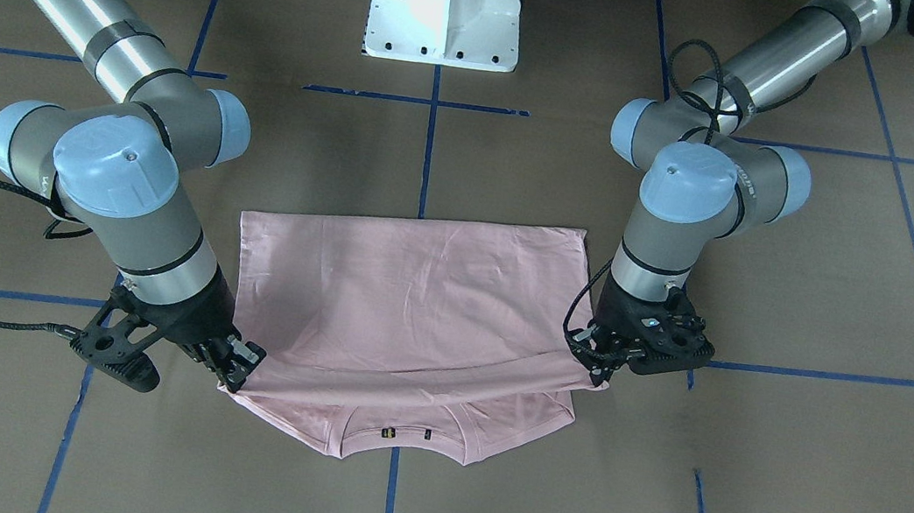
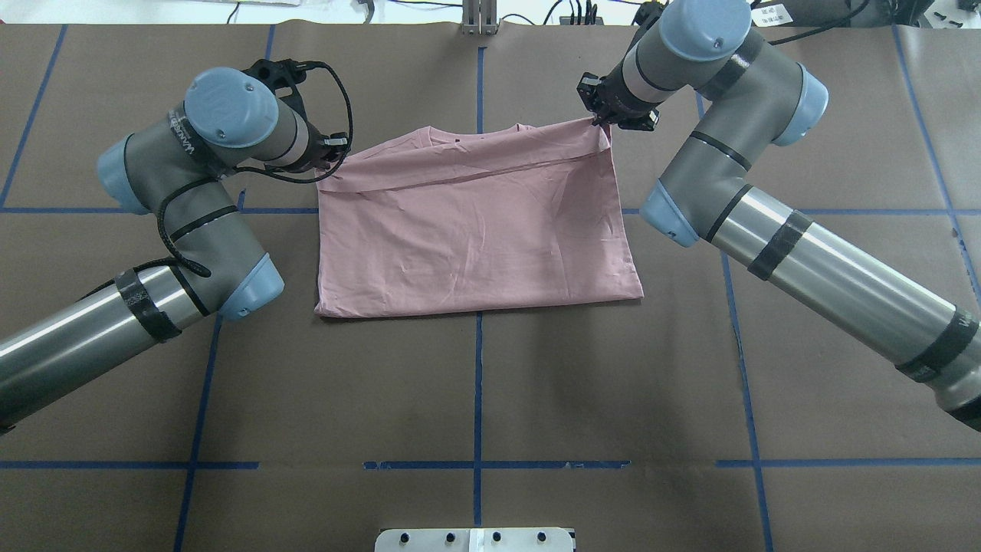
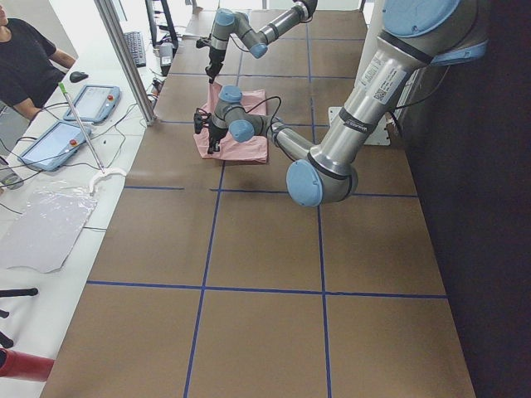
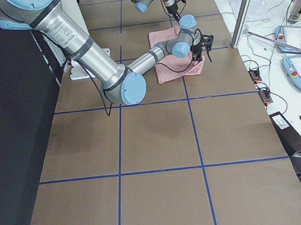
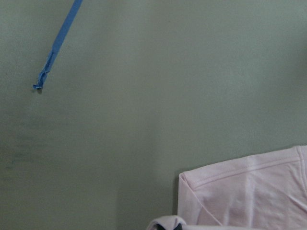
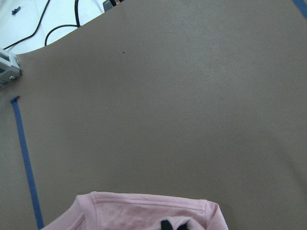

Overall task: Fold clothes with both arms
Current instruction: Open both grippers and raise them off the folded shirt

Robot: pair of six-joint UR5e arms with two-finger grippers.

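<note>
A brown surface [image 2: 475, 383], marked into squares by blue tape [image 2: 477, 345], fills the views. One white base [image 1: 446, 3] stands at the robot's edge. Along the side away from the robot runs a white bench [image 3: 41, 332] with two tablets [image 3: 91, 104], and one person [image 3: 25, 62] is at it.

One pink shirt [image 2: 475, 230] lies on the surface's middle, plain side up. Its top layer is folded over toward the collar, which is at the edge away from the robot.

Two arms reach it, the left arm [image 2: 191, 153] and the right arm [image 2: 736, 161]. The left gripper [image 2: 335, 157] is clenched on one corner of the folded layer, and the right gripper [image 2: 605, 119] on the other.
</note>
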